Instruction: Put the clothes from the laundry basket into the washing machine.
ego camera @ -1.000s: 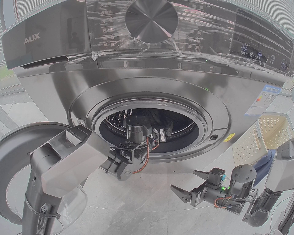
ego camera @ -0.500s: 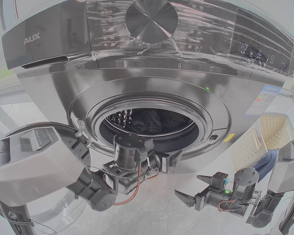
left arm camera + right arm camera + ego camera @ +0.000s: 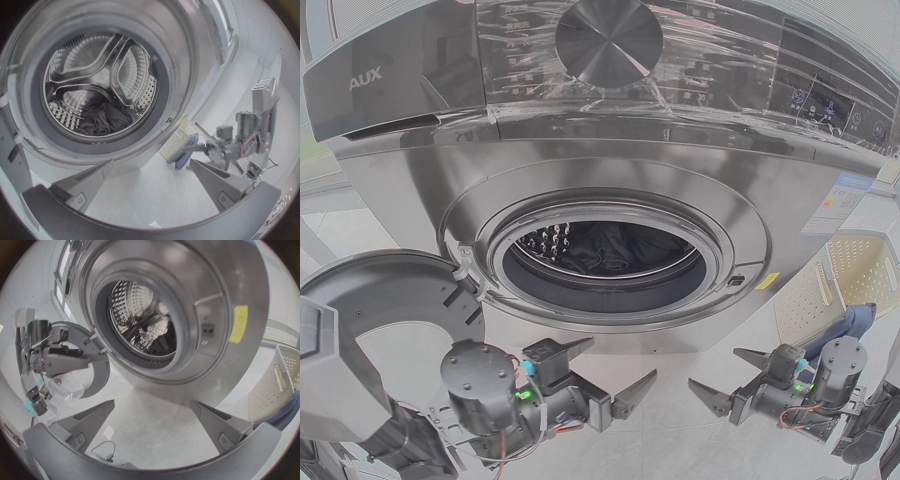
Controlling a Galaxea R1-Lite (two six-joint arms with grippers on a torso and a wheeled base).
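The washing machine (image 3: 612,175) has its round door (image 3: 381,287) swung open to the left. Dark clothes (image 3: 600,247) lie at the bottom of the drum (image 3: 103,120). A cream perforated laundry basket (image 3: 853,272) stands on the floor to the right, and a blue garment (image 3: 847,325) hangs over its rim (image 3: 184,151). My left gripper (image 3: 623,357) hangs open and empty, low in front of the machine below the drum opening. My right gripper (image 3: 713,367) is open and empty too, just left of the basket and level with the left one.
Pale tiled floor (image 3: 650,437) stretches in front of the machine. The open door's glass bowl (image 3: 75,383) juts out on the left side. A control panel (image 3: 825,106) wrapped in plastic film runs along the machine's top.
My left gripper has pulled out of the drum and dropped below the opening, leaving the dark clothes inside. The right gripper has shifted slightly right, toward the basket.
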